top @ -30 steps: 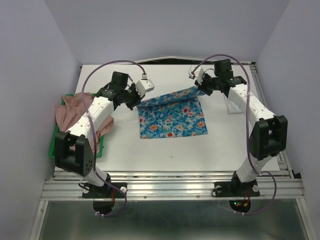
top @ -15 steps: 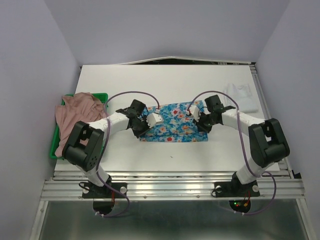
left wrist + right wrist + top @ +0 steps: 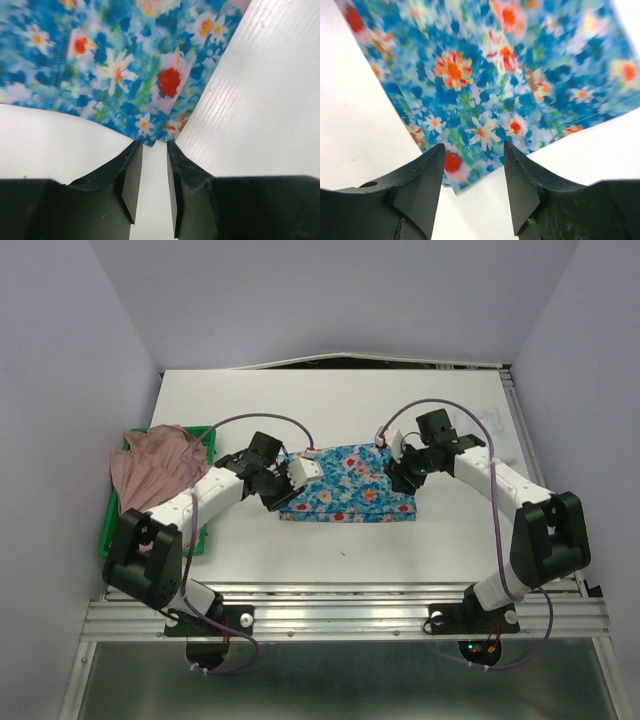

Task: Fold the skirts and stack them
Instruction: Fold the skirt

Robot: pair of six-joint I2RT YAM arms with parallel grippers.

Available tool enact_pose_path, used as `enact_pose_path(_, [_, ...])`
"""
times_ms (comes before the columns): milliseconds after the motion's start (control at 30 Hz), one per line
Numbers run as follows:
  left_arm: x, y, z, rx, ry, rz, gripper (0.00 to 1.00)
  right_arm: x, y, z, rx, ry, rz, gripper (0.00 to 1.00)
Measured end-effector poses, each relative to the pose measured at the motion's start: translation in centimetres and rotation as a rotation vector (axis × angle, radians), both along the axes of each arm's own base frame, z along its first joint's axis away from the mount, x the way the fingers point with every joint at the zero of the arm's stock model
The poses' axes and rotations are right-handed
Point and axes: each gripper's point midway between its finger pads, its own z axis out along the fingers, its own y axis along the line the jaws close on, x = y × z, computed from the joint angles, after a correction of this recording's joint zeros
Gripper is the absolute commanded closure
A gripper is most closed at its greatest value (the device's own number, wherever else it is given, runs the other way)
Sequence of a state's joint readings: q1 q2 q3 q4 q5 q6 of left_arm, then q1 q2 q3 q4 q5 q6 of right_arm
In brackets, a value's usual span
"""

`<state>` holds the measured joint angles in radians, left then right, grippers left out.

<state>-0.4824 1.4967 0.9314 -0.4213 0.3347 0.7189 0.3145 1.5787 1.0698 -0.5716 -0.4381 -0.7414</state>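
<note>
Just beyond both parted jaws lies the flowered skirt (image 3: 345, 490).

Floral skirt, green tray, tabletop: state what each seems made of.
Floral skirt: thin, matte printed cloth, probably woven; it lies folded flat and shows a stitched seam.
Green tray: likely moulded plastic, judging by its even colour and stiff, straight rim.
Tabletop: white board, possibly plastic, with fine parallel ribbing.

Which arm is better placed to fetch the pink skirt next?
Left, probably: the pink skirt lies on the green tray nearer the left gripper, while the right gripper sits beyond the blue skirt. Both are open.
</note>
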Motion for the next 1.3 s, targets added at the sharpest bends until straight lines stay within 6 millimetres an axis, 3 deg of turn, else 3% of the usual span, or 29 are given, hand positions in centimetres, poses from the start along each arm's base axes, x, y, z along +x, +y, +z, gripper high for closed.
enact_pose_path(167, [1.2, -1.1, 6.2, -0.087, -0.135, -0.025, 0.61, 0.2, 1.5, 6.4, 0.122, -0.041, -0.042, 0.5])
enact_pose_path(267, [2.7, -1.8, 7.4, -0.103, -0.169, -0.023, 0.62, 0.7, 2.3, 7.1, 0.166, 0.005, -0.099, 0.54])
enact_pose_path(400, [3.7, -2.1, 4.5, -0.057, -0.124, -0.001, 0.63, 0.9, 2.7, 3.5, 0.158, 0.174, -0.199, 0.55])
enact_pose_path(533, [4.2, -2.1, 1.1, 0.011, -0.079, 0.012, 0.65, -1.1, 1.8, -2.0, 0.079, 0.369, -0.323, 0.56])
enact_pose_path(733, [2.9, -1.6, -2.3, 0.102, -0.06, -0.018, 0.7, -1.3, 0.5, -5.3, -0.011, 0.44, -0.451, 0.57])
enact_pose_path(833, [1.0, -1.8, -3.9, 0.157, -0.049, -0.086, 0.74, 0.0, 0.3, -5.7, -0.034, 0.44, -0.493, 0.59])
enact_pose_path(1000, [-0.2, -4.0, -3.9, 0.168, -0.083, -0.174, 0.78, 3.9, 0.6, -5.7, -0.038, 0.401, -0.522, 0.59])
enact_pose_path(1167, [-3.0, -8.0, -3.9, 0.149, -0.084, -0.292, 0.77, 8.5, 0.9, -5.4, -0.04, 0.323, -0.527, 0.56])
enact_pose_path(1200, [-4.1, -9.7, -3.7, 0.13, -0.068, -0.326, 0.76, 10.1, 1.0, -5.3, -0.043, 0.286, -0.521, 0.55])
enact_pose_path(1300, [-6.3, -12.6, -3.3, 0.087, -0.006, -0.38, 0.66, 12.5, 1.2, -5.0, -0.051, 0.22, -0.493, 0.53])
